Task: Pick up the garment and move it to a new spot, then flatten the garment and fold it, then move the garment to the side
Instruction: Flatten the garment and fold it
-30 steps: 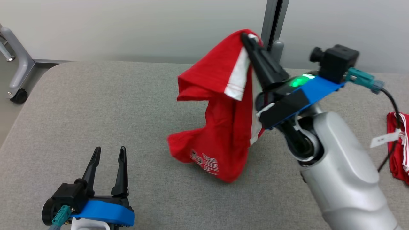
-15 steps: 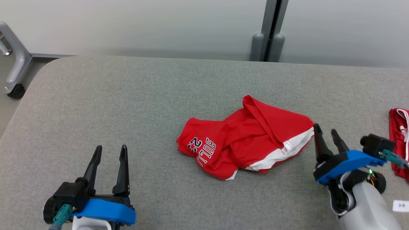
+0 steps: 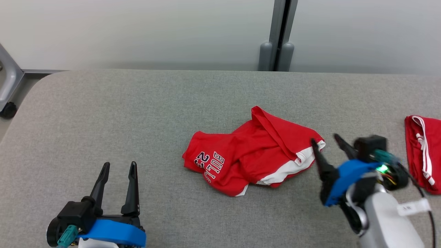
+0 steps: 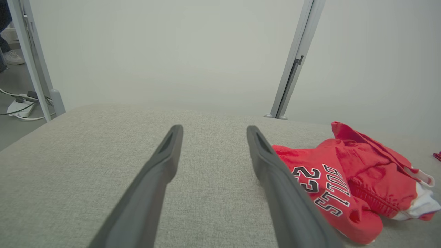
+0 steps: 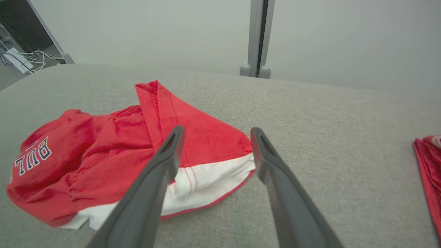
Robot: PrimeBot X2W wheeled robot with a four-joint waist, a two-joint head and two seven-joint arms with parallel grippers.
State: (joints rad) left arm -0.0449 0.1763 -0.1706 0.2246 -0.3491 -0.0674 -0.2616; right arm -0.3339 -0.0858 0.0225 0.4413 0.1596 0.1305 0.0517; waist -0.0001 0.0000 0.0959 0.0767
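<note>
The crumpled red garment (image 3: 255,153) lay on the table (image 3: 137,113) just ahead-left of the right gripper (image 3: 324,138), whose empty jaws stood apart beside its white-trimmed edge, its long axis running crosswise toward the farther, equally open-jawed left gripper (image 3: 119,164).

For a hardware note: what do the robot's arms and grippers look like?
The left gripper and right gripper each have two tapered black fingers on a blue bracket. The left shows a teal connector; the right a green light, black cable, white tag and silvery forearm.
</note>
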